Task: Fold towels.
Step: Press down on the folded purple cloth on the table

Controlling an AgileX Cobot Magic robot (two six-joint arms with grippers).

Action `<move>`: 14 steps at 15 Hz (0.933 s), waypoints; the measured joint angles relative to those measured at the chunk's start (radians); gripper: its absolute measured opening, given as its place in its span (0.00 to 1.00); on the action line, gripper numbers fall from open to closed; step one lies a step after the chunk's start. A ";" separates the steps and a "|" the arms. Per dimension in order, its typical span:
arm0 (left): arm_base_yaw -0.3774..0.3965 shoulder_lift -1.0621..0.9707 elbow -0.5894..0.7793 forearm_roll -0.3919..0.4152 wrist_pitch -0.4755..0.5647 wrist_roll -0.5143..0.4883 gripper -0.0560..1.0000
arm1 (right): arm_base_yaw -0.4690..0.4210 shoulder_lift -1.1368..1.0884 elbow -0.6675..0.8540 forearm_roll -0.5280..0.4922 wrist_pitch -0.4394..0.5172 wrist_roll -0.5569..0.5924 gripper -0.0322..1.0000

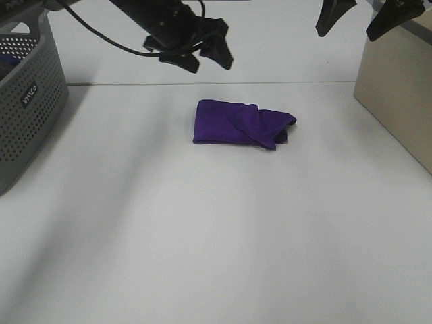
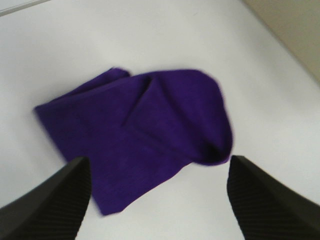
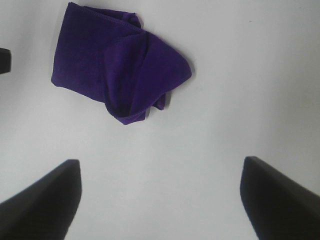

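A purple towel [image 1: 241,123] lies folded and a little bunched on the white table, its right end rumpled. It also shows in the left wrist view [image 2: 142,132] and in the right wrist view [image 3: 120,70]. My left gripper [image 1: 200,55] is open and empty, raised above the table just behind the towel's left part. My right gripper [image 1: 368,19] is open and empty, held high at the back right, well away from the towel. In both wrist views the black fingers [image 2: 50,205] [image 3: 42,202] stand wide apart with nothing between them.
A grey perforated basket [image 1: 27,101] stands at the left edge of the table. A beige box [image 1: 398,88] stands at the right edge. The white table [image 1: 216,236] stretches bare in front of the towel.
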 joint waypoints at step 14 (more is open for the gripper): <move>0.171 -0.271 -0.003 0.397 0.178 -0.102 0.71 | 0.181 0.337 0.000 0.011 -0.433 -0.133 0.78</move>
